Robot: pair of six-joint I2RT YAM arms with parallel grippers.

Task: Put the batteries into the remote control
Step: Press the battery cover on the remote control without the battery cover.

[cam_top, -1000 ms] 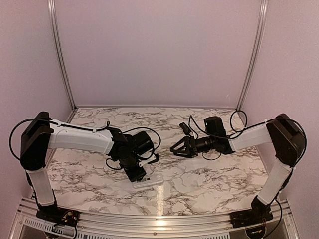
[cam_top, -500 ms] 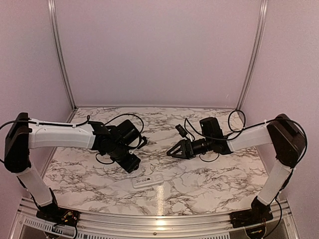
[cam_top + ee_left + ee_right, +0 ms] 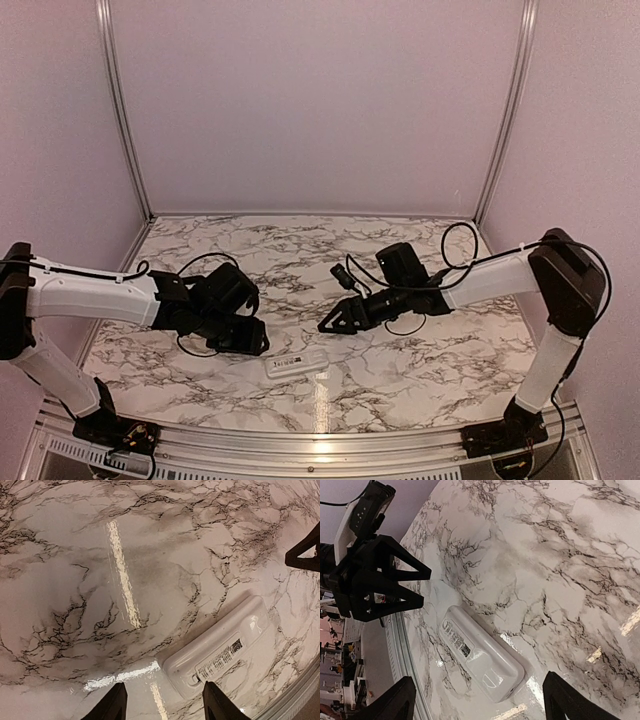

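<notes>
The white remote control [image 3: 295, 365] lies back side up near the table's front edge, its label showing and its battery cover closed. It also shows in the left wrist view [image 3: 220, 652] and the right wrist view [image 3: 480, 652]. My left gripper [image 3: 255, 342] is open and empty, just left of the remote, with its jaws [image 3: 162, 707] low over the marble. My right gripper [image 3: 328, 324] is open and empty, above and behind the remote. No batteries are in view.
The marble table [image 3: 420, 370] ends in a metal rail [image 3: 320, 445] at the front. Pink walls close in the back and sides. The left gripper [image 3: 385, 575] shows in the right wrist view, and a right fingertip [image 3: 305, 555] in the left wrist view.
My left gripper has let go of the remote and drawn back to the left. My right gripper has moved left and down toward the remote. The remote has stayed in place.
</notes>
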